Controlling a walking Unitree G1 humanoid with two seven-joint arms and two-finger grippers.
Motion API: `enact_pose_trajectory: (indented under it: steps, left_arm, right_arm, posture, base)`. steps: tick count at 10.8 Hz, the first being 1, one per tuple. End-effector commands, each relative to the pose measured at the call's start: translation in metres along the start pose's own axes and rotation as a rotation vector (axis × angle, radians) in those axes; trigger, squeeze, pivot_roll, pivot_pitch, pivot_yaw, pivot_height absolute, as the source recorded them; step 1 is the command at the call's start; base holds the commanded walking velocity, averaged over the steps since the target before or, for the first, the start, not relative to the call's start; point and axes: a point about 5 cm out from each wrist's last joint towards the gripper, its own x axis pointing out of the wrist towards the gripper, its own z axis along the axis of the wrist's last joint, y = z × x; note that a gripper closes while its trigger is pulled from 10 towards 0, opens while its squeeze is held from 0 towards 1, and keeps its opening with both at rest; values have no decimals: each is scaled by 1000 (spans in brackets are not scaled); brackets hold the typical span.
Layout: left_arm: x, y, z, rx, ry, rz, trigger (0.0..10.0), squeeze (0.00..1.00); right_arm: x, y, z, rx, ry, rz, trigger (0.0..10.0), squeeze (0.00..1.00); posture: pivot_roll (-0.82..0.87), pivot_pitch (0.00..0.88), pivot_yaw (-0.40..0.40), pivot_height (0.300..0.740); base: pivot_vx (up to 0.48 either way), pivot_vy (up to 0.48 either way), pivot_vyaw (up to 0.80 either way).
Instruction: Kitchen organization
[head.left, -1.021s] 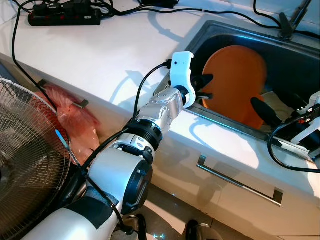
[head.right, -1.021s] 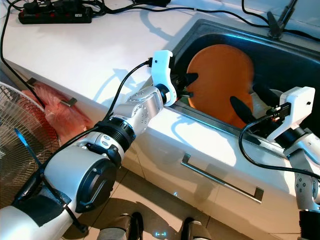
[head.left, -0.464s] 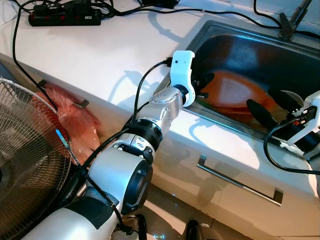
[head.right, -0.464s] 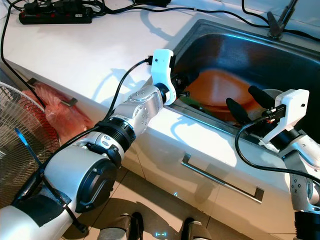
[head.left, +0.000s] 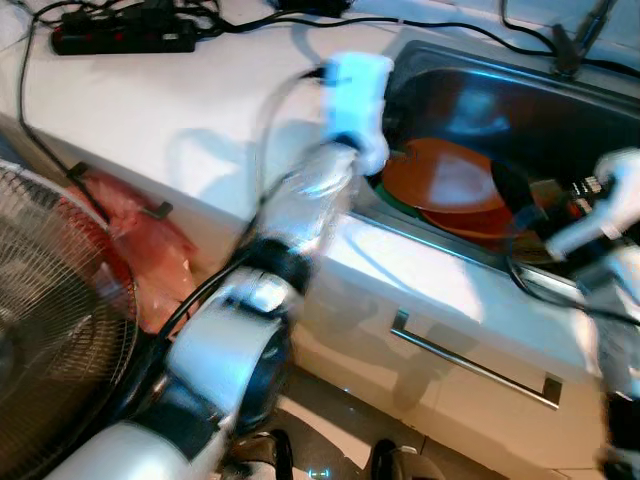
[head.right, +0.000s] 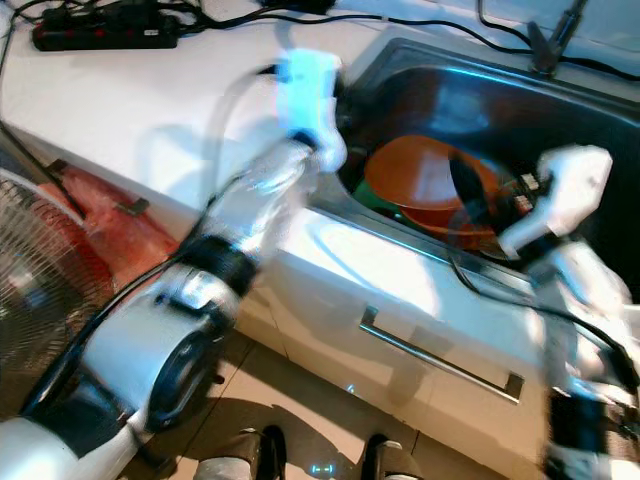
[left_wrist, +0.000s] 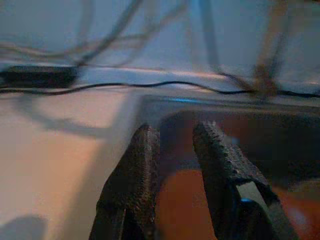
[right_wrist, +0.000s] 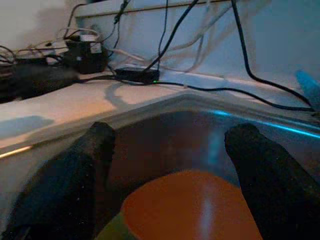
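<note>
To my far left a fan (head.left: 45, 330) stands by the cabinet, with a pink bag (head.left: 150, 245) hanging off a drawer pull, and a power strip (head.left: 120, 38) lies at the back of the counter (head.left: 190, 110). None of that concerns me now.

My left gripper (left_wrist: 175, 165) is at the sink's (head.left: 480, 75) near-left corner, above the rim. Its two fingers (left_wrist: 135, 180) stand narrow, nearly together, with nothing between them. The head views are smeared here, so I read this from the wrist view.

The plate (head.left: 450, 180) is the thing I have just let go of. It is orange and lies roughly flat low in the sink, on top of something green (head.left: 395, 195) that peeps out at its left edge. I judge it a stiff plate, light enough for one arm, smooth and probably slick if the sink is wet; whether it is plastic or ceramic I cannot tell, so I would treat it as breakable. The only place to take hold is the rim, one finger over and one under, where an edge stands clear of what lies beneath it.

My right gripper (right_wrist: 170, 150) hangs over the plate's right side, fingers spread wide and empty.
</note>
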Motion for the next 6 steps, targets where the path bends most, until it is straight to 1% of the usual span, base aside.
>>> enact_pose_trajectory:
  steps: [1,2,3,4,5,6]
  left_arm:
    - [-2,6,6,33,-42,30,10000,0]
    - [-10,19,6,129,-61,83,10000,0]
    - [-20,31,4,213,-75,139,10000,0]
    - [-33,44,-1,252,-92,176,10000,0]
    - [-46,52,-1,295,-111,212,10000,0]
    - [-57,57,-2,311,-129,241,10000,0]
  right_arm:
    - [2,1,0,-15,-7,-25,10000,0]
    - [10,7,6,-21,-47,-58,10000,0]
    - [15,6,12,-52,-85,-112,10000,0]
    - [17,3,17,-87,-117,-181,10000,0]
    - [17,4,20,-94,-158,-240,10000,0]
    - [16,4,18,-102,-175,-290,10000,0]
  posture:
    - [-37,179,42,740]
    - [-29,175,40,740]
    - [-17,167,40,740]
    - [-13,162,38,740]
    - [-9,157,39,740]
    - [0,150,40,740]
  base:
    - [0,0,0]
    - [0,0,0]
    - [0,0,0]
    - [0,0,0]
    - [0,0,0]
    - [0,0,0]
